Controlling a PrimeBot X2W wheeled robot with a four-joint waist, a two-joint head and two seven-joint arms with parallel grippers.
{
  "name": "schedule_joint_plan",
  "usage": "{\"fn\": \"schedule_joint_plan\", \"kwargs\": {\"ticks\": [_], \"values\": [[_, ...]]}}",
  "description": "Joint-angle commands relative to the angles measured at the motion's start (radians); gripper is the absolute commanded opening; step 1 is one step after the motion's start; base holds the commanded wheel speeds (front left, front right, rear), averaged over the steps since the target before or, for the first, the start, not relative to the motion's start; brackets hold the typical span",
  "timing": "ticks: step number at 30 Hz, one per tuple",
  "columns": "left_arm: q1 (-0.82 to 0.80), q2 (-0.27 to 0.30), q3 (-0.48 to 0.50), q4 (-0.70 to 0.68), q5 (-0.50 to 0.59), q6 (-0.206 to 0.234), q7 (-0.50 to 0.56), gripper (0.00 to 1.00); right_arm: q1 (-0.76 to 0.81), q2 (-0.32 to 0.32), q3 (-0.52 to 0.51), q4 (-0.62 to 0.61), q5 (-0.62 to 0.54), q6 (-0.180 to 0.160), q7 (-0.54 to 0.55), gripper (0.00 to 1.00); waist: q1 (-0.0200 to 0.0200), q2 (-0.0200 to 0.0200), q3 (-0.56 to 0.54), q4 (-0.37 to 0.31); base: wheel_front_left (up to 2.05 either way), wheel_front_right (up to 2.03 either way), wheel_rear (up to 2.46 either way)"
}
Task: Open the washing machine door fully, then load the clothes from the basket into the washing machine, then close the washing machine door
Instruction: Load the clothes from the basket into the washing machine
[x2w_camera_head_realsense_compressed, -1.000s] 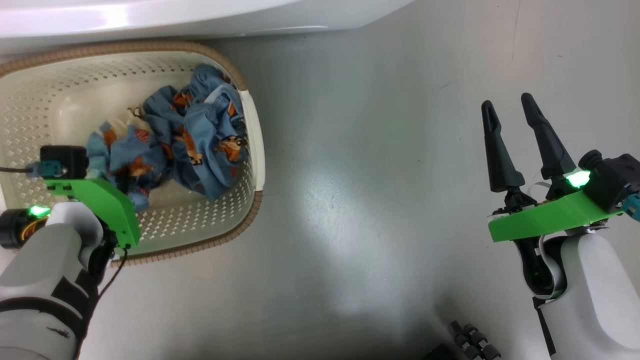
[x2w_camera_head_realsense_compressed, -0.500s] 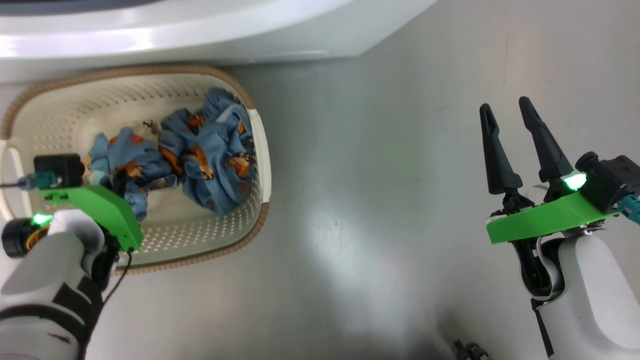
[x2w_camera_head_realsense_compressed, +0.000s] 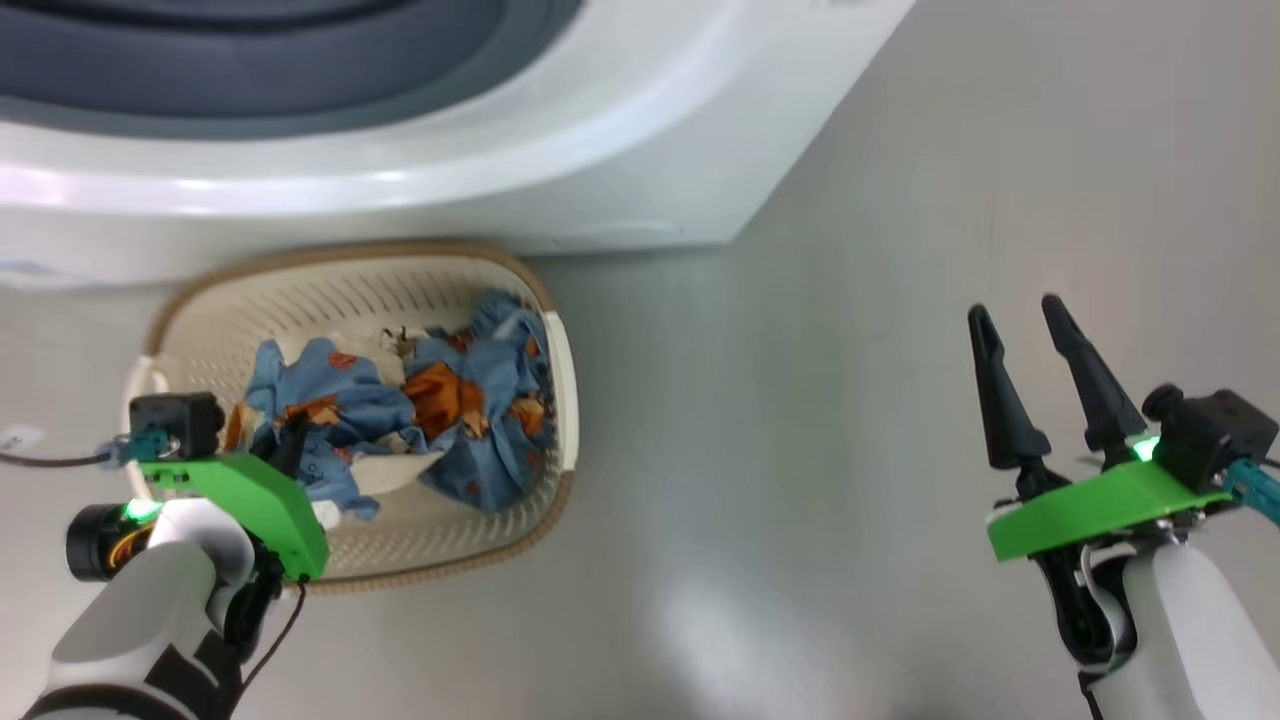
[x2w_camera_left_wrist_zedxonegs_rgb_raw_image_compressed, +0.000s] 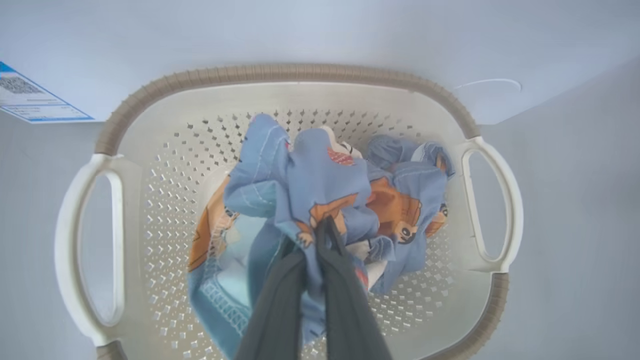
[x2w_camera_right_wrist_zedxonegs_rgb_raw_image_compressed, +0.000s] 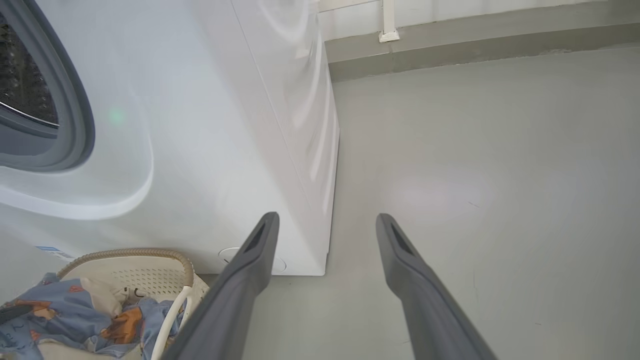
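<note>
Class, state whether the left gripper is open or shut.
Shut on the clothes: the left gripper's fingers meet, pinching blue fabric over the basket.

Soft, even light is falling from above, leaving hardly any hard shadows. A white band of glare is running across the washing machine (x2w_camera_head_realsense_compressed: 330, 185) in my head view, and the floor (x2w_camera_head_realsense_compressed: 720, 620) is shining in a pale patch; that whole view is looking slightly smeared. Through my left wrist lens the rim of the basket (x2w_camera_left_wrist_zedxonegs_rgb_raw_image_compressed: 280, 74) is bowing, and my left gripper (x2w_camera_left_wrist_zedxonegs_rgb_raw_image_compressed: 324, 225) is looking soft near the lens. In my right wrist view the machine's side is gleaming, its edges curving.
</note>
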Motion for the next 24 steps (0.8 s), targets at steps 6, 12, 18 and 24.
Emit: {"fn": "schedule_joint_plan", "kwargs": {"ticks": [6, 12, 18, 24], "values": [[0.101, 0.067, 0.125, -0.098, 0.071, -0.002, -0.013, 0.00, 0.087, -0.018, 0.014, -0.006, 0.002, 0.002, -0.006, 1.00, 0.0000, 0.0000, -0.186, 0.038, 0.00, 0.00, 0.00], [0.203, 0.066, 0.245, -0.185, 0.180, 0.000, -0.014, 0.00, 0.148, -0.024, 0.008, 0.007, 0.007, 0.002, -0.006, 1.00, 0.0000, 0.0000, -0.282, 0.049, 0.00, 0.00, 0.00], [0.317, 0.059, 0.382, -0.308, 0.290, 0.004, -0.014, 0.00, 0.209, -0.029, 0.003, 0.014, 0.012, 0.002, -0.006, 1.00, 0.0000, 0.0000, -0.364, 0.053, 0.00, 0.00, 0.00], [0.461, 0.033, 0.537, -0.475, 0.405, 0.008, -0.014, 0.00, 0.277, -0.034, -0.012, 0.015, 0.016, 0.002, -0.006, 1.00, 0.0000, 0.0000, -0.441, 0.057, 0.00, 0.00, 0.00]]}}
